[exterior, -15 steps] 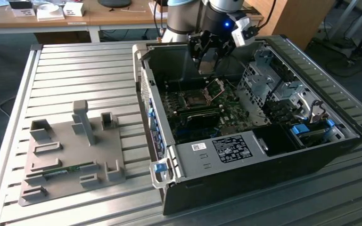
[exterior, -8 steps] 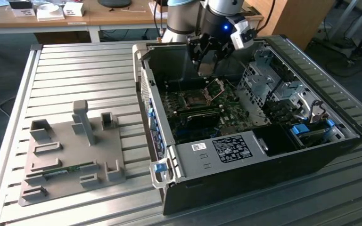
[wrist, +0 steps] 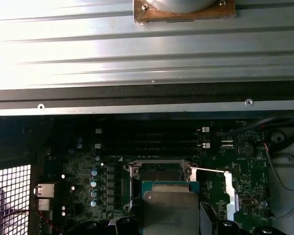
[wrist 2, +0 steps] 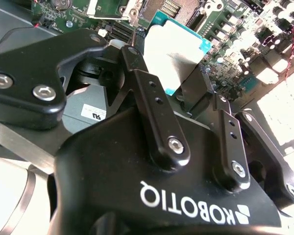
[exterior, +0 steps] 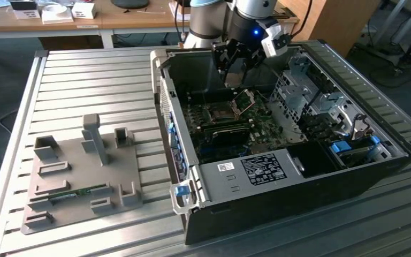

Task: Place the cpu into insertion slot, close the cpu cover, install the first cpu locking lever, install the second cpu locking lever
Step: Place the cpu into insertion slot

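1. The ribbed metal table [exterior: 84,80] carries everything I am working over.
2. The grey computer case [exterior: 298,198] lies on its side on the table, open side up, towards the exterior view's right.
3. A grey fixture plate [exterior: 84,176] with upright blocks lies flat on the table at the exterior view's left, well apart from my arm. A thin green circuit strip [exterior: 70,194] lies in one of its grooves.
4. The green motherboard [exterior: 220,128] covers the floor of the case. In the first wrist view its long black memory slots [wrist: 152,142] run just beside the socket.
5. My pincer [exterior: 232,80] hangs inside the case, above the motherboard. In the second wrist view the pincer [wrist 2: 176,78] is part open, with a black finger [wrist 2: 152,93] on each side of the chip.
6. The insertion slot [exterior: 218,111] sits below and just ahead of the pincer, its dark centre bare inside the silvery rim [wrist: 159,171].
7. The cpu cover [exterior: 246,100] stands raised at the slot's edge, on the exterior view's right.
8. The cpu [wrist 2: 174,49] is grasped in my pincer, silvery face showing. In the first wrist view the cpu [wrist: 171,213] hangs near the slot and is not seated in it.
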